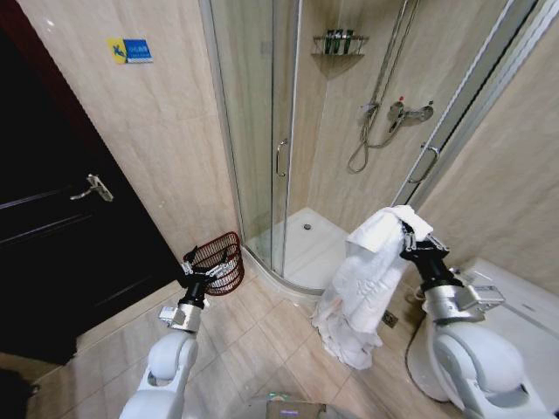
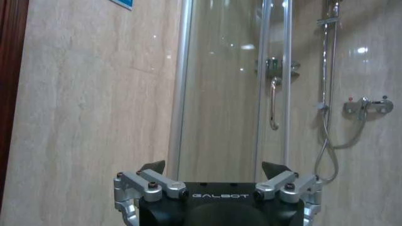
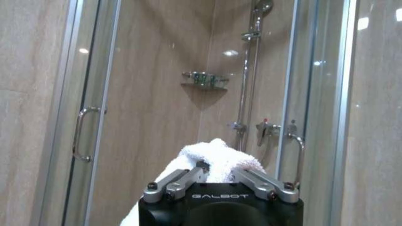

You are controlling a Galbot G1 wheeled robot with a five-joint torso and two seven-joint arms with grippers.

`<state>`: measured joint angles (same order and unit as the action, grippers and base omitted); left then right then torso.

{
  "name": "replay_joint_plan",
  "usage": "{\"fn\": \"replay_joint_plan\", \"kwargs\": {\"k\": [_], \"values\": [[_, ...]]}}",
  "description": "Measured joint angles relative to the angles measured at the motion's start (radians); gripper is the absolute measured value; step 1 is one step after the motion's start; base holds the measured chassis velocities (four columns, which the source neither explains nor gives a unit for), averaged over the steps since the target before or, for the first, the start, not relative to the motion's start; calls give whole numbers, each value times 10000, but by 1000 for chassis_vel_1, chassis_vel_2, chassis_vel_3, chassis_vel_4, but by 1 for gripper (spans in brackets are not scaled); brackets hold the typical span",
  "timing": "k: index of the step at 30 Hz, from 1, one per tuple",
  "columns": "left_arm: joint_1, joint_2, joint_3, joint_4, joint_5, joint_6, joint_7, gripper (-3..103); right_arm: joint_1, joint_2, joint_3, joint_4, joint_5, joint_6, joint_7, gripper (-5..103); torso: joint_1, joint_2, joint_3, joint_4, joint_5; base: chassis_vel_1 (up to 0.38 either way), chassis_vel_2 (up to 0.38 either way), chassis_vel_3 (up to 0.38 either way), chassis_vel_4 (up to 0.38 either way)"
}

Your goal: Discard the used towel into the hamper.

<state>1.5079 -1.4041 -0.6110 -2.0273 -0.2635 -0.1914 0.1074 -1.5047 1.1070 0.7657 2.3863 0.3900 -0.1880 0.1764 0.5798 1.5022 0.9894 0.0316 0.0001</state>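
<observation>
The right end effector [image 1: 407, 237] is clenched on the white towel [image 1: 362, 284], pinching it near its top edge; in the right wrist view a bunched fold of towel [image 3: 217, 160] rises between the two closed fingers [image 3: 179, 181]. From that pinch the cloth hangs straight down, so its long axis is vertical, and its lower end is gathered low near the tiled floor [image 1: 262, 340] in front of the shower tray [image 1: 301, 253].

The hamper [image 1: 223, 260] sits on the floor against the beige wall, just beside the glass shower door [image 1: 253, 131]. It lies well apart from the towel, off toward the robot's left and lower than the held edge. The carrying arm therefore has to travel leftward across the body and bring the cloth over the wire rim.

The left end effector [image 1: 210, 266] is far nearer the hamper, overlapping it in the head view, with its fingers [image 2: 154, 181] spread wide and nothing between them
</observation>
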Motion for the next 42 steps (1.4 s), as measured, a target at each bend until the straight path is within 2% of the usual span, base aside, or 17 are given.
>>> {"fn": "replay_joint_plan", "kwargs": {"k": [18, 27, 38, 42], "values": [[-187, -39, 78, 44, 177, 143, 18, 100, 115, -230, -186, 240, 50, 3, -285, 6, -1, -1, 0, 1, -1, 64, 68, 61, 62], [-188, -173, 58, 58, 314, 135, 3, 100, 592, -656, -300, 468, 505, -323, -272, 6, -1, -1, 0, 2, -1, 113, 110, 125, 125], [-71, -190, 24, -9, 431, 126, -41, 100, 985, -837, -316, 485, 878, -475, -253, 6, -1, -1, 0, 3, -2, 138, 124, 127, 125], [-62, -159, 81, -2, 514, 3, -224, 100, 1323, -942, -306, 381, 1100, -659, -205, 6, -1, -1, 1, 1, 0, 122, 125, 122, 107]]}}
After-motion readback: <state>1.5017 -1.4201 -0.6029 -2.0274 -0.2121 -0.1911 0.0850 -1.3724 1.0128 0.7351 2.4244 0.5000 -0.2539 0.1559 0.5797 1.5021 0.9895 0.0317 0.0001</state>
